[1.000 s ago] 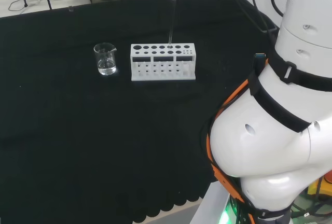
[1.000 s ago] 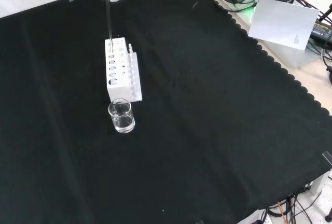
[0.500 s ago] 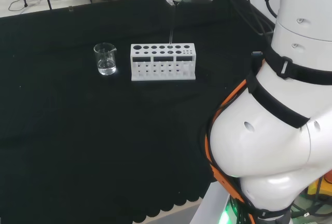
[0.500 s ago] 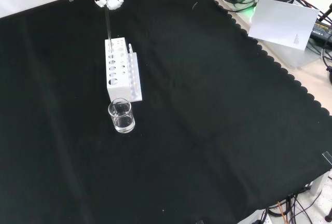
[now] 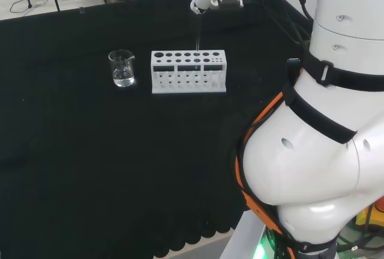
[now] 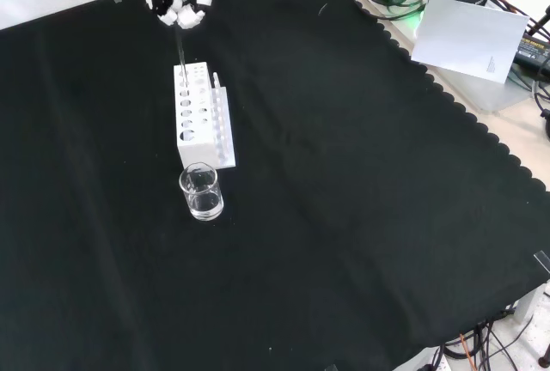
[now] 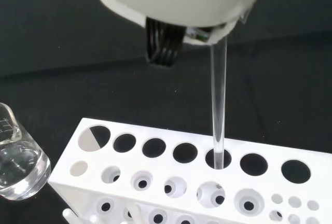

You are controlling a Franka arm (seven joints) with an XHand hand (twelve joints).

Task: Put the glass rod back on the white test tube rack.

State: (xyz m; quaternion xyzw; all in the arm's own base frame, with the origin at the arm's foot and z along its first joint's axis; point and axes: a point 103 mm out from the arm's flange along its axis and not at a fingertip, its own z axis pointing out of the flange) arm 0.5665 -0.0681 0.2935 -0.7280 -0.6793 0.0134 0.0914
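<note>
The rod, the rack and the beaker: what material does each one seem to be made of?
The rod looks like clear glass: smooth, see-through, with bright edges. The rack seems to be white plastic with a matte finish, moulded with round holes. The beaker looks like clear glass, though clear plastic is possible; liquid shows through its wall.

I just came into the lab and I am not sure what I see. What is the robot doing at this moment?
The robot's hand is above the white test tube rack and holds a glass rod upright by its top. The rod's lower end is already in one of the large holes in the rack's top row, as the wrist view shows. The hand has not let go of it yet. A small beaker with some clear liquid stands on the black cloth beside the rack, apart from it.
</note>
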